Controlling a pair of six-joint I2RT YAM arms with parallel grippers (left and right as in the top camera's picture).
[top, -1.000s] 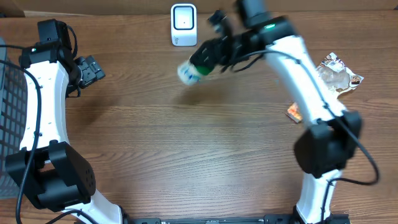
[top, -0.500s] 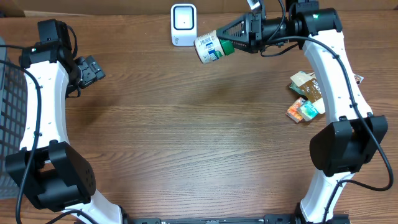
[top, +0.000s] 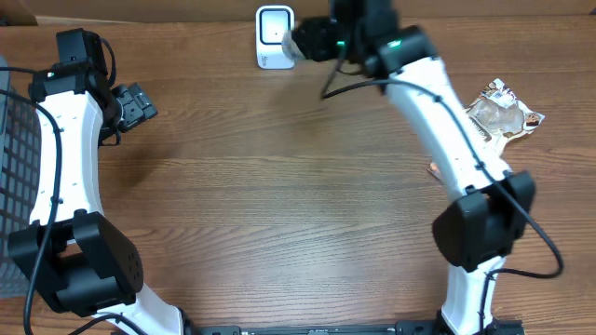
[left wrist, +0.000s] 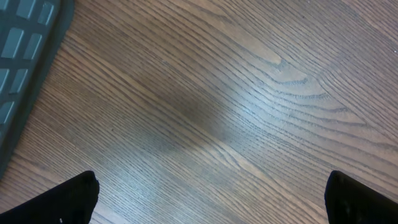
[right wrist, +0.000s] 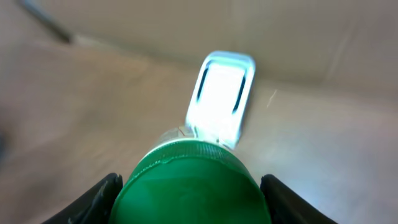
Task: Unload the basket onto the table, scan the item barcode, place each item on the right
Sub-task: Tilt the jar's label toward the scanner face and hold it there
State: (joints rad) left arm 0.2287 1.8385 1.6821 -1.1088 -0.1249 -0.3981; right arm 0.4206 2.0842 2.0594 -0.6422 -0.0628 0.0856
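Bottle meets scanner at the far edge of the brown wood-grain table [top: 279, 214]: the right gripper [right wrist: 191, 194] is clamped on a white plastic bottle with a green screw cap [top: 304, 42], its dark fingers [right wrist: 99, 199] pressed in on either side, and it holds the bottle up in the air just beside the white boxy barcode scanner with a lit window [top: 275, 35]. From the right wrist view the green cap [right wrist: 193, 171] fills the foreground and the scanner's bright window [right wrist: 221, 93] sits dead ahead, so the bottle is lined up lengthways with the reader, presumably to bring its label into the beam; whether the barcode itself faces the window can't be told, the picture is blurred. The left gripper [top: 140, 102] hangs with jaws spread wide and nothing between them, parked near the dark grey mesh basket [top: 14, 140], well clear of the scanning lane. Off to the right a crinkly clear-and-brown snack packet [top: 505, 110] lies on the table, likely waiting its turn.
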